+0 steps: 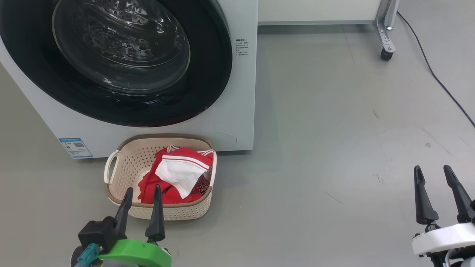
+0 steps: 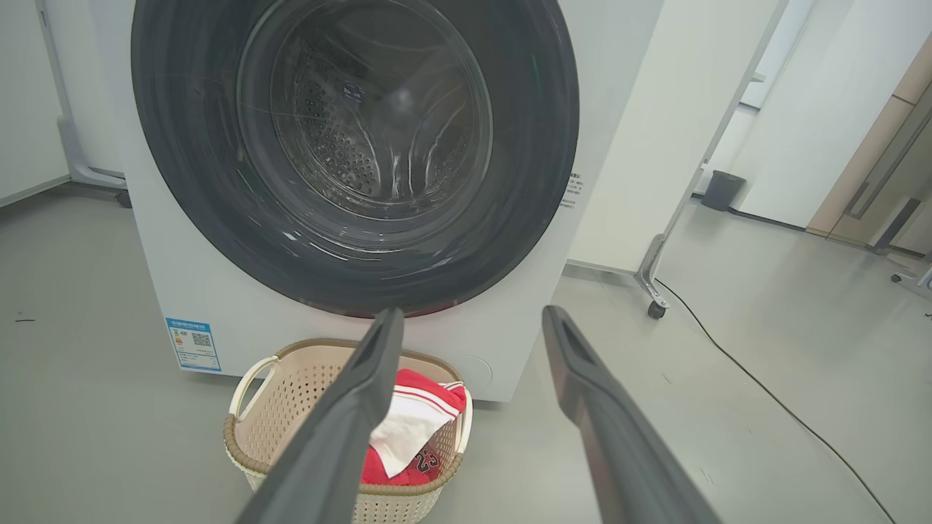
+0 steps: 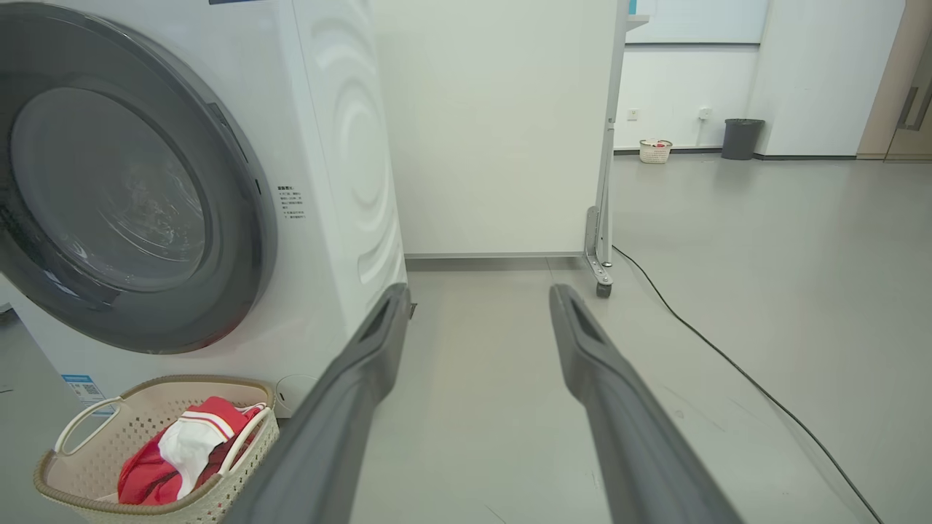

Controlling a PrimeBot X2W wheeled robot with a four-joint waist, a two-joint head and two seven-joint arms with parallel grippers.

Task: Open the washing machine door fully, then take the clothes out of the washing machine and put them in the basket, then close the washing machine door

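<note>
Clothes [image 1: 178, 174], two pieces, one red and one white with red stripes, lie heaped in the single basket [image 1: 135, 163] at lower left of the head view. It stands on the floor [image 1: 315, 148] just before the one washer [image 1: 237, 111]. The washer's one round door [image 1: 122, 55] sits flush against the white front, with the drum [image 2: 378, 131] visible through it. The left end effector [image 1: 143, 188], lower left, has its two fingers [image 1: 156, 215] spread apart and holds nothing, its tips overlapping the basket's near rim. The right end effector [image 1: 432, 167], lower right, is likewise spread and empty, well apart from the basket. One black cable [image 1: 438, 79] runs down the right edge past one caster [image 1: 386, 53]. Far off in the right wrist view stand one dark bin [image 3: 743, 138] and a second small basket [image 3: 655, 151].
</note>
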